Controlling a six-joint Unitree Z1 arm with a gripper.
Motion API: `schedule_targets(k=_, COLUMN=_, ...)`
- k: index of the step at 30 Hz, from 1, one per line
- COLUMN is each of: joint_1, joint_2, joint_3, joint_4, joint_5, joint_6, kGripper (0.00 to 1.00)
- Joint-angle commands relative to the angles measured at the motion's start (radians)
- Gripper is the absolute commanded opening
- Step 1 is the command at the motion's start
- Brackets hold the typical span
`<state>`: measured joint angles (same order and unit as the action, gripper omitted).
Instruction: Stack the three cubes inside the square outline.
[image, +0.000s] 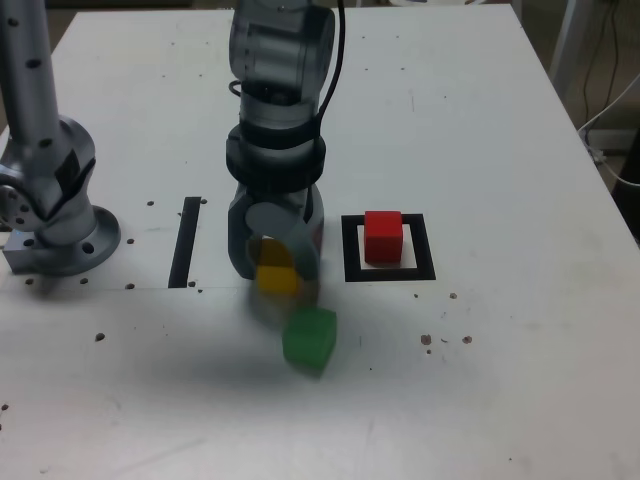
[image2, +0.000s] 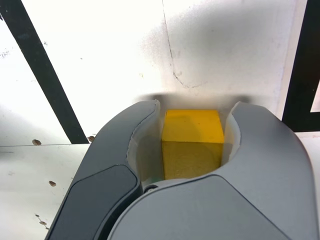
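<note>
Claw was clamped on the solid yellow cube, pads on opposite sides, presumably for a straight lift. Solid red cube sat inside the black-bordered square outline, exterior view's right of claw, likely as stack base. Solid green cube waited camera-side of claw.

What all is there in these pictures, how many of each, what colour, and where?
Red cube: one, red, inside the square outline
Yellow cube: one, yellow, between the pincer's fingers
Green cube: one, green, on the table nearer the camera than the pincer
Square outline: one, black, right of the arm in the exterior view
Strip: one, black, left of the pincer there
Table: one, white, under everything
Arm: one, grey and black, over the table
Pincer: one, grey, around the yellow cube
</note>
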<state>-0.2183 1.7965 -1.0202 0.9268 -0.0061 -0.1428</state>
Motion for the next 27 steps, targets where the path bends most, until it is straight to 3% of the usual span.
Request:
schedule_targets(k=1, joint_1=0.002, joint_2=0.002, joint_3=-0.002, joint_4=0.008, joint_5=-0.006, joint_6=-0.001, kGripper=0.16)
schedule_targets(k=8, joint_1=0.002, joint_2=-0.003, joint_3=-0.057, joint_4=0.067, joint_5=-0.011, joint_6=0.006, kGripper=0.14)
schedule_targets(k=19, joint_1=0.025, joint_2=0.002, joint_3=-0.331, joint_4=0.266, joint_5=0.033, joint_6=0.01, kGripper=0.14)
schedule_targets(k=27, joint_1=0.108, joint_2=0.07, joint_3=-0.468, joint_4=0.29, joint_5=0.037, joint_6=0.051, kGripper=0.14)
